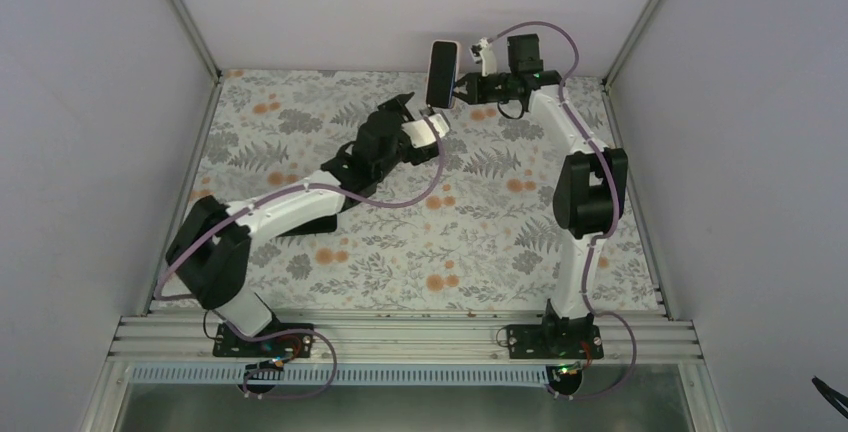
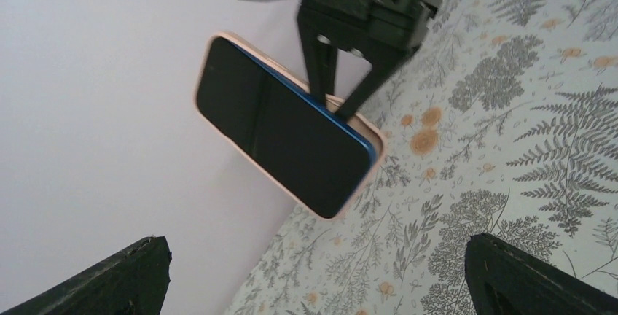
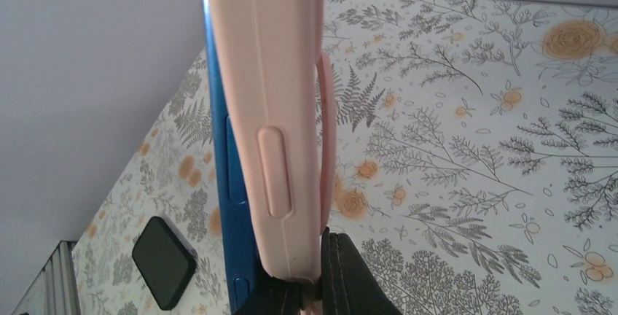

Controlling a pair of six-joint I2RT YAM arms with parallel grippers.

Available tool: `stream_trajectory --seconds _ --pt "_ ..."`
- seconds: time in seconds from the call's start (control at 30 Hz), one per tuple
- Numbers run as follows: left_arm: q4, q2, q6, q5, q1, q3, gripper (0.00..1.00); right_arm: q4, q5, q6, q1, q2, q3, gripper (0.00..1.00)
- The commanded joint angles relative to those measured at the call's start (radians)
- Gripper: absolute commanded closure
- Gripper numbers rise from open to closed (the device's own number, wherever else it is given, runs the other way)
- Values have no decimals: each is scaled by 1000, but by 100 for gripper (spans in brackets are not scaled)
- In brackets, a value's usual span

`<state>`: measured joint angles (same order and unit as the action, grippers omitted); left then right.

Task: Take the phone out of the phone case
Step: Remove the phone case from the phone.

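Note:
A blue phone with a dark screen sits in a pink case. My right gripper is shut on one long edge of the case and holds it in the air near the back wall. In the right wrist view the case's side fills the middle, and the phone's blue edge stands out beside it. My left gripper is open and empty, its fingers wide apart, just in front of the phone and facing its screen. It also shows in the top view.
The floral table cloth lies below. White walls stand close behind and at both sides. A black rounded shape shows low in the right wrist view; I cannot tell what it is.

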<state>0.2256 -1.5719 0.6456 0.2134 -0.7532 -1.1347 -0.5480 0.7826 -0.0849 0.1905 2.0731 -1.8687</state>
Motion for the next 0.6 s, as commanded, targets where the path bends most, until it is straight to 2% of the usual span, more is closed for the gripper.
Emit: stream_trajectory --seconds 0.0,0.37,0.57 --pt "125 -80 35 66 -19 -40 0 97 33 -62 8 -32 -25 97" --pt "209 -183 -17 133 -23 -89 0 124 57 -70 16 -73 33 97" --pt "207 -209 -17 57 -23 -104 0 140 65 -84 20 -80 47 97"
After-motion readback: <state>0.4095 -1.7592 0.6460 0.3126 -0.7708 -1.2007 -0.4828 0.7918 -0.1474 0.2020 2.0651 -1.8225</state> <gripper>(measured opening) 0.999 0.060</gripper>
